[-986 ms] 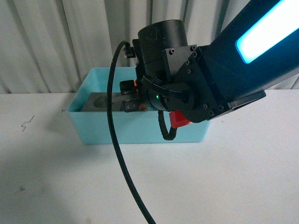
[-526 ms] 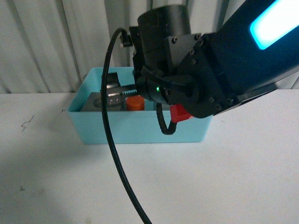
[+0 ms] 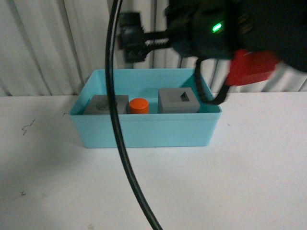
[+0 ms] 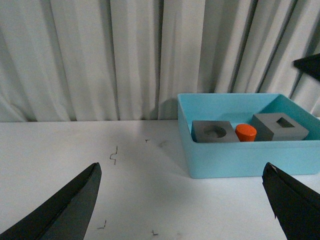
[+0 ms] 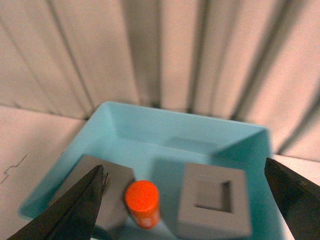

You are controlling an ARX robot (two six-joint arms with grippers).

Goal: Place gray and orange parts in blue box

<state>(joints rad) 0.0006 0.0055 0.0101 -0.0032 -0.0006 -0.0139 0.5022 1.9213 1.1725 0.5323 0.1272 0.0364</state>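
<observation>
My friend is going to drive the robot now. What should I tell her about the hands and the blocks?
Left gripper: open, empty, raised over the white table, off to the side of the blue box.
Right gripper: open, empty, above the box.
In the box: gray cube with round recess, orange cylinder beside it, gray cube with square recess.
Done: all three parts are in.
Left: nothing seen outside the box; just park the arms.
</observation>
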